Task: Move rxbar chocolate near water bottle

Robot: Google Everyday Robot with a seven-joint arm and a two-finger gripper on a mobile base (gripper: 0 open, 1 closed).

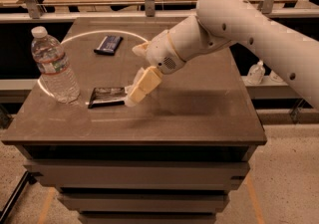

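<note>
The rxbar chocolate (106,96) lies flat on the dark table (199,108), front left, a short gap to the right of the water bottle (53,66). The bottle stands upright near the table's left edge, clear with a white cap and a label band. My gripper (133,96) points down and to the left, with its tip at the bar's right end. I cannot tell whether it touches the bar. The white arm (234,24) reaches in from the upper right.
A dark blue bar wrapper (108,44) lies farther back on the table, inside a white ring marking (75,40). A small clear bottle (256,72) stands on a lower shelf to the right. A railing and cluttered desks run behind the table.
</note>
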